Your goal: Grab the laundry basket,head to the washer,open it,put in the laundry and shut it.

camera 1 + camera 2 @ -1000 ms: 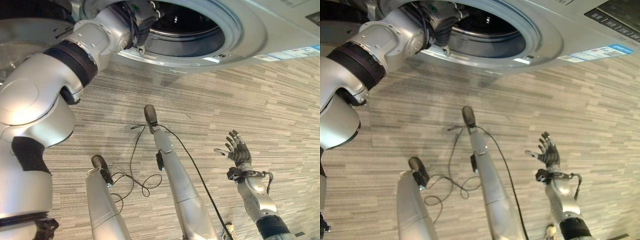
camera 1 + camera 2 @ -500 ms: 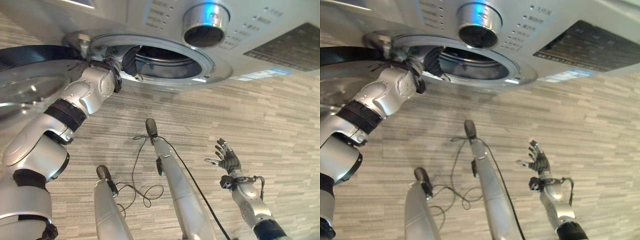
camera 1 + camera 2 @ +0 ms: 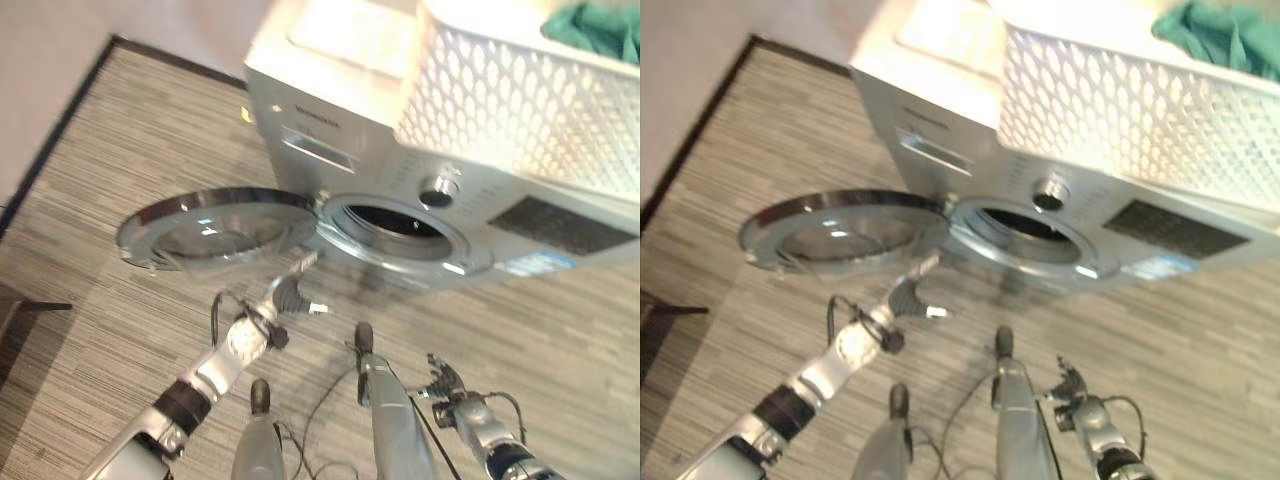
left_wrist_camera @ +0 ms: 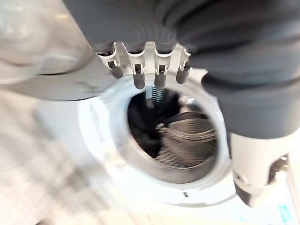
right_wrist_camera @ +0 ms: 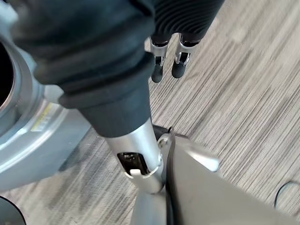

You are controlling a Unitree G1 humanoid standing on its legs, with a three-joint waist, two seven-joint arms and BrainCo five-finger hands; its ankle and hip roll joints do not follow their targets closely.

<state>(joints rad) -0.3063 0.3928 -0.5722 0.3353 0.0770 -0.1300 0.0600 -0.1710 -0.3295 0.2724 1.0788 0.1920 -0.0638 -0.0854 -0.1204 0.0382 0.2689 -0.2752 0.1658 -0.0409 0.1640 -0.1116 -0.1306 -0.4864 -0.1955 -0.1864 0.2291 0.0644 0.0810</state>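
Washer [image 3: 330, 150] door [image 3: 215, 228] swung fully open to the robot's left; drum opening [image 3: 395, 222] exposed. White laundry basket [image 3: 520, 110] with green laundry [image 3: 595, 30] is seen atop the washer, up and to the right of both hands. Left hand [image 3: 290, 297], fingers relaxed, nothing held, hangs just below the opening. Right hand [image 3: 443, 381], spread and empty, lies low; judged the nearer side for the basket.

You've got nothing readable here: the washer [image 3: 400, 150] carries a blue-and-white sticker [image 3: 528, 265] at its lower front corner and a dark control panel [image 3: 560, 224], but any print on either is too blurred to make out.
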